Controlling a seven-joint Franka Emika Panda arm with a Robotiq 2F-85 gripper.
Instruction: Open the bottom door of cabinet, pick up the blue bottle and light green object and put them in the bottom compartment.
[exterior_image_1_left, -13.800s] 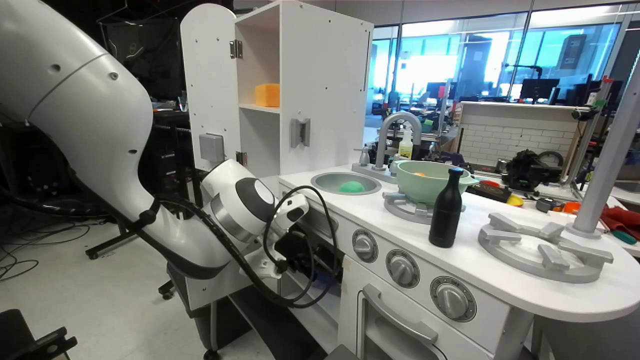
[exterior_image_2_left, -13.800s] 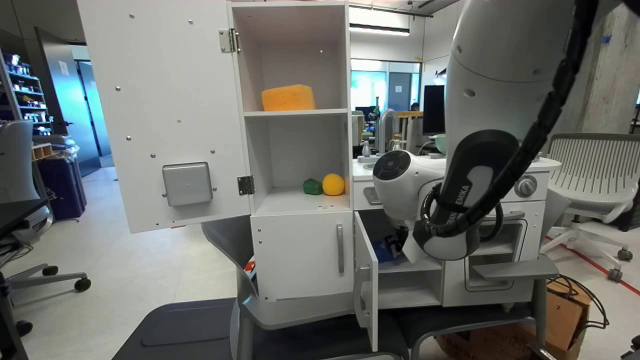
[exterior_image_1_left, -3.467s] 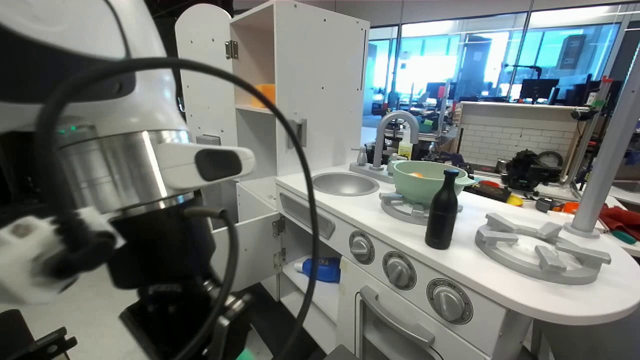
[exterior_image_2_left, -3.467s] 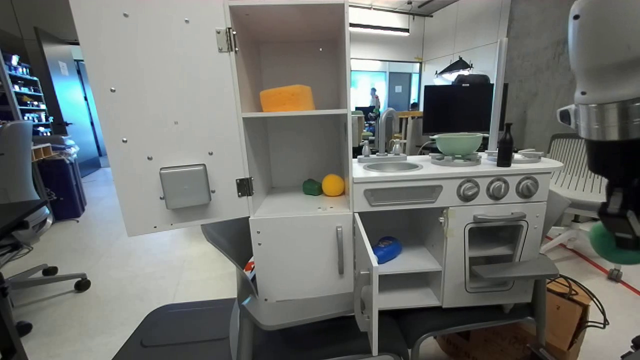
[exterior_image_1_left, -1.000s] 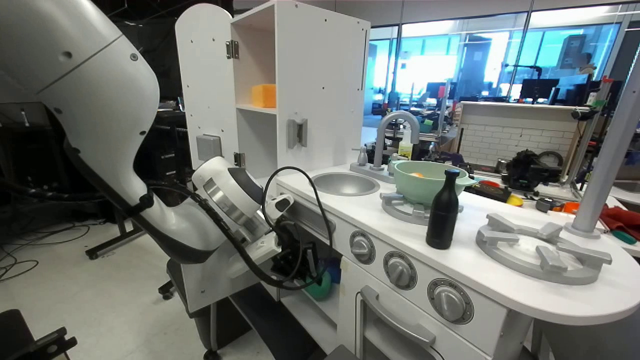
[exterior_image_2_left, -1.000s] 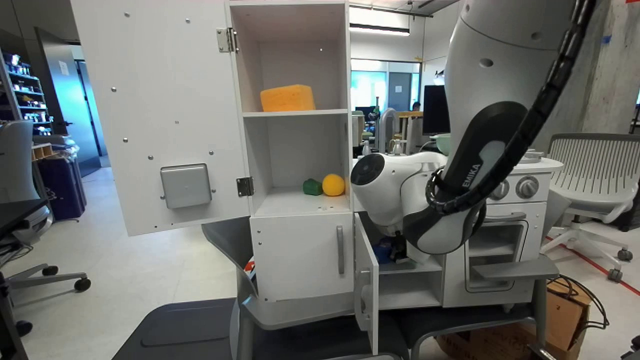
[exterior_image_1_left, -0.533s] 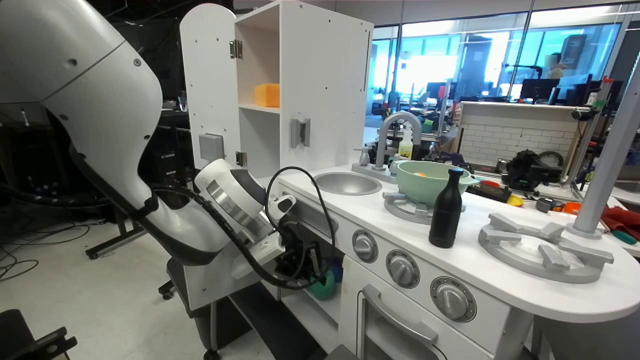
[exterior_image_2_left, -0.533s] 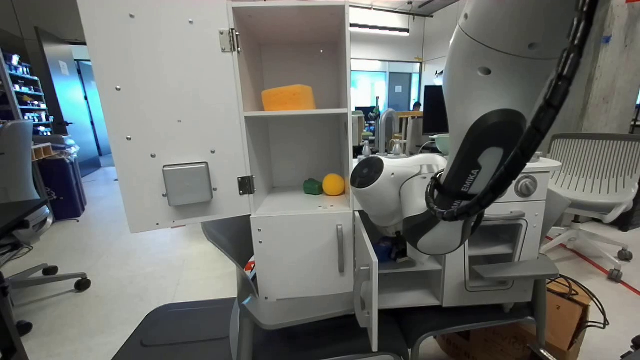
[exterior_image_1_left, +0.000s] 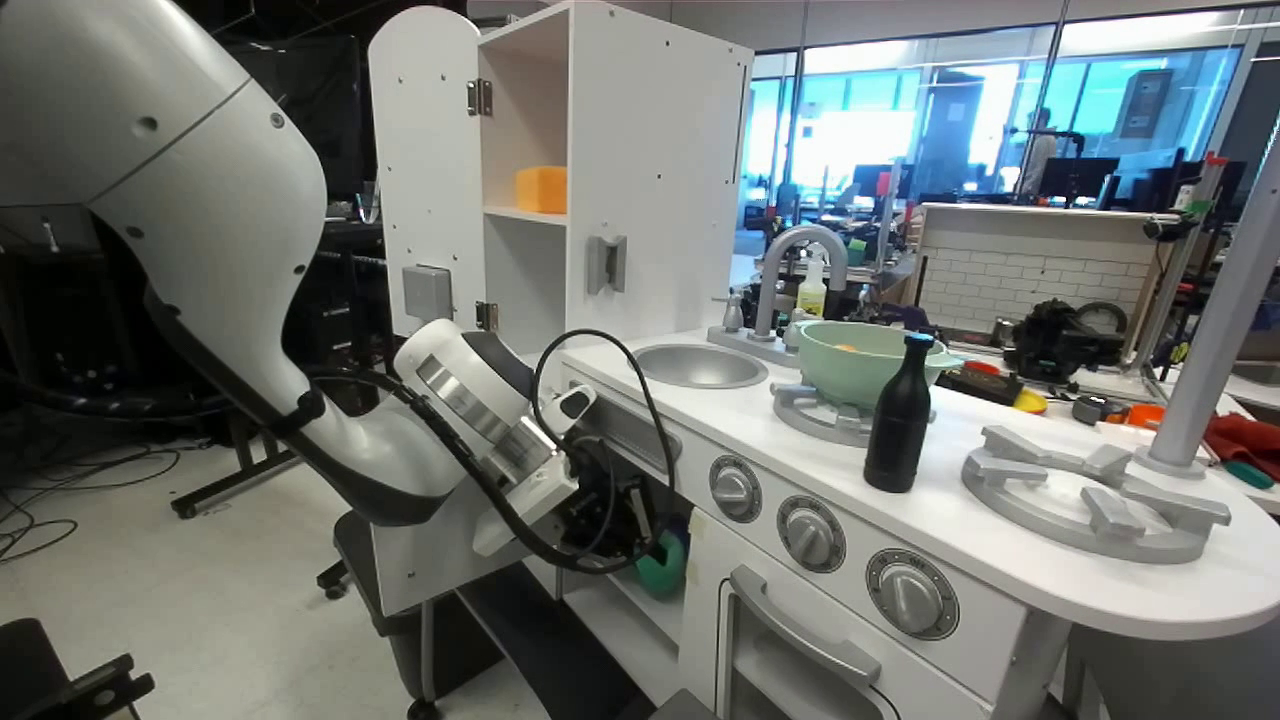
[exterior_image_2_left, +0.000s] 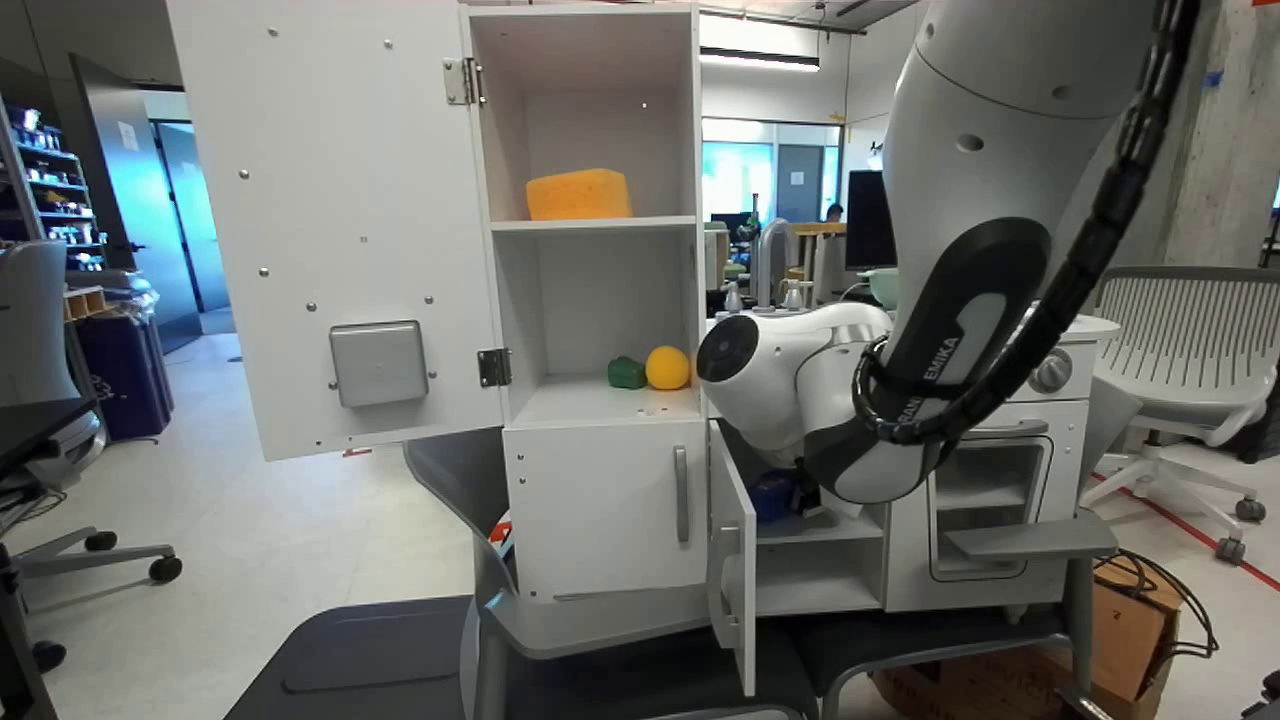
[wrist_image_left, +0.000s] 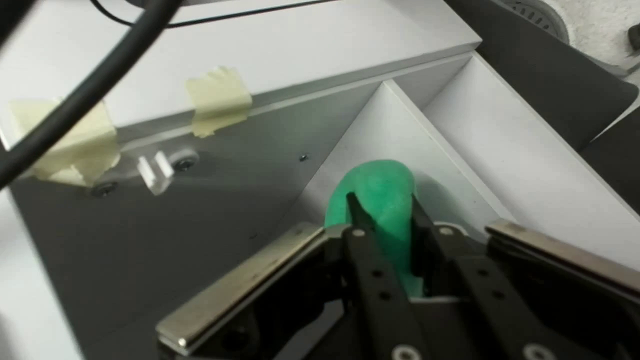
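The light green object (wrist_image_left: 387, 175) is a smooth rounded piece, pinched between both fingers of my gripper (wrist_image_left: 382, 198) in the wrist view. It is inside the low cupboard under the counter, above the middle shelf (wrist_image_left: 445, 145); an exterior view also shows the light green object (exterior_image_1_left: 662, 570) there. Whether its underside rests on the shelf I cannot tell. The blue bottle (exterior_image_2_left: 772, 495) lies on that same shelf beside my gripper, partly covered by it and the arm. The bottom door (exterior_image_2_left: 738, 580) of the cupboard stands open toward the front.
The cupboard's side panel with tape (wrist_image_left: 220, 100) and the shelf edge closely flank my gripper. On the counter are a green pot (exterior_image_1_left: 850, 365), a dark bottle (exterior_image_1_left: 897, 420) and the sink (exterior_image_1_left: 700, 366). The tall cabinet holds an orange block (exterior_image_2_left: 578, 195) and a yellow ball (exterior_image_2_left: 667, 368).
Over the last second my gripper moved a little deeper into the cupboard with the light green object, and the whole play kitchen shifted slightly. Earlier that object lay in the sink, then hung outside.
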